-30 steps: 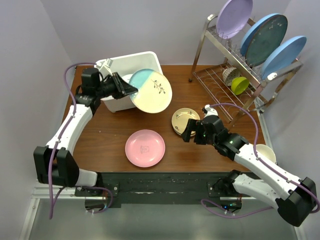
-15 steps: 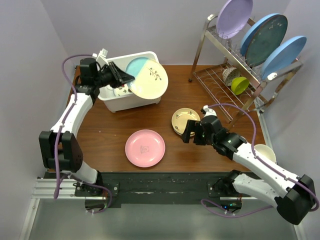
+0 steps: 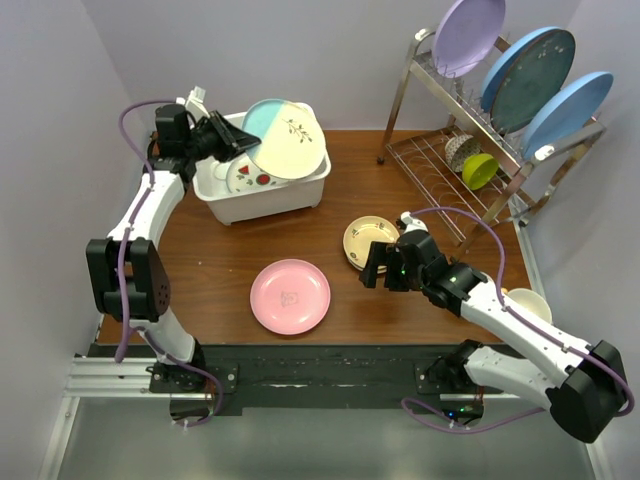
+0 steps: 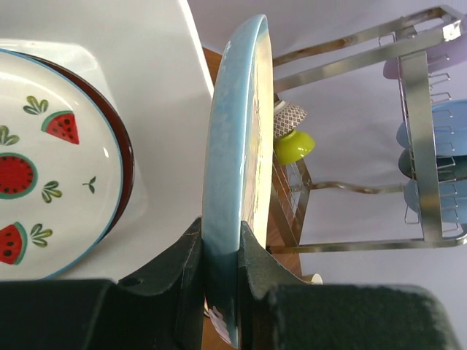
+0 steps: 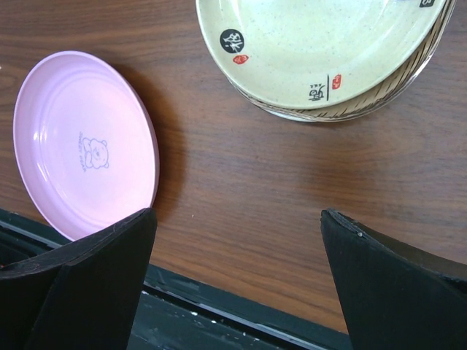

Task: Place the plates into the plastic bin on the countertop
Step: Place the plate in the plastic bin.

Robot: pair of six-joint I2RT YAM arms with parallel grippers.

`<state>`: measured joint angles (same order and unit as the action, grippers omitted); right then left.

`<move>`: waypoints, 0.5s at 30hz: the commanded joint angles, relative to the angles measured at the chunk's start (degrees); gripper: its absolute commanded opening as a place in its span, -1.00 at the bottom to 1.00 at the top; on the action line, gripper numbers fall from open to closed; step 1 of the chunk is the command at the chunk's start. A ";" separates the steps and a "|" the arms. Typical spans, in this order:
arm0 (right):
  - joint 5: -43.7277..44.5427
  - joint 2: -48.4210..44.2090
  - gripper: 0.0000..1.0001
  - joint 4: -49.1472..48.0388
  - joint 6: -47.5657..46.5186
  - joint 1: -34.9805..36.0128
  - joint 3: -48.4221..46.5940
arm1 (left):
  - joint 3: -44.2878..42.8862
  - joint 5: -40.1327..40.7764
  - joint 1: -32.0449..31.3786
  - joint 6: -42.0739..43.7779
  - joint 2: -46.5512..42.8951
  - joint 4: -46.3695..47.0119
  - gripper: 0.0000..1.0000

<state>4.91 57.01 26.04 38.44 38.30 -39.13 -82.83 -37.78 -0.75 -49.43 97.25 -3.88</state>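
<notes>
My left gripper (image 3: 236, 144) (image 4: 221, 237) is shut on the rim of a pale blue and cream plate (image 3: 284, 138) (image 4: 238, 138). The plate hangs tilted above the white plastic bin (image 3: 270, 200) (image 4: 146, 51). Inside the bin lie a white plate with red-green motifs (image 3: 247, 178) (image 4: 44, 175) and, under it, a maroon-rimmed plate (image 4: 122, 149). The pink plate (image 3: 290, 296) (image 5: 80, 142) and the smaller tan plate (image 3: 368, 238) (image 5: 321, 44) rest on the brown countertop (image 3: 210, 265). My right gripper (image 3: 384, 266) (image 5: 235, 215) is open, low over the bare wood between those two plates.
A chrome wire rack (image 3: 440, 150) stands at the back right with upright lilac (image 3: 467, 35) and blue plates (image 3: 528, 75), a yellow-green cup (image 3: 480, 170) and a patterned bowl. A cream cup (image 3: 530, 305) sits by the right edge.
My left arm has carried the blue and cream plate back, from in front of the bin to above it. The right arm has barely shifted.
</notes>
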 commanded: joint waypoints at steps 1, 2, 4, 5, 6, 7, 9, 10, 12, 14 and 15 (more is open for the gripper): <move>-0.51 0.03 0.97 -1.70 -0.99 0.10 -0.06 | -4.71 -1.42 3.21 -2.51 0.56 9.68 -1.00; -0.51 0.03 0.97 -1.52 -1.08 0.10 -0.15 | -4.97 -1.77 3.56 -2.51 1.18 9.68 -1.00; -0.69 0.11 0.97 -1.52 -1.17 0.02 -0.24 | -6.81 -3.08 4.44 -2.43 3.63 8.98 -1.00; -0.78 0.20 0.97 -1.61 -1.17 0.10 -0.15 | -7.34 -3.35 4.71 -2.43 4.25 8.80 -1.00; -0.86 0.29 0.97 -1.61 -1.17 0.10 -0.24 | -7.70 -3.44 4.88 -2.34 4.78 8.71 -1.00; -1.04 0.38 0.97 -1.61 -1.26 0.10 -0.24 | -8.05 -3.53 5.23 -2.34 5.40 8.80 -1.00; -1.04 0.47 0.97 -1.52 -1.17 0.02 -0.24 | -8.05 -2.83 5.41 -1.55 5.93 8.71 -1.00; -1.13 0.47 0.97 -1.61 -1.17 0.10 -0.24 | -8.05 -2.56 5.59 -1.29 6.45 8.45 -1.00; -1.04 0.64 0.97 -1.61 -1.17 0.10 -0.15 | -8.31 -1.95 5.68 0.56 7.25 6.62 -1.00; -1.21 0.82 0.97 -1.87 -1.17 0.10 -0.15 | -7.97 -1.34 5.85 1.96 8.21 5.73 -1.00; -1.30 0.91 0.97 -1.96 -1.08 0.10 -0.24 | -7.70 -1.24 5.94 2.23 8.48 5.55 -1.00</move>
<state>4.47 57.56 25.82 38.28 38.30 -39.13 -86.17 -36.75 4.86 -48.36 106.50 -4.21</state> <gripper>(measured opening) 0.986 0.215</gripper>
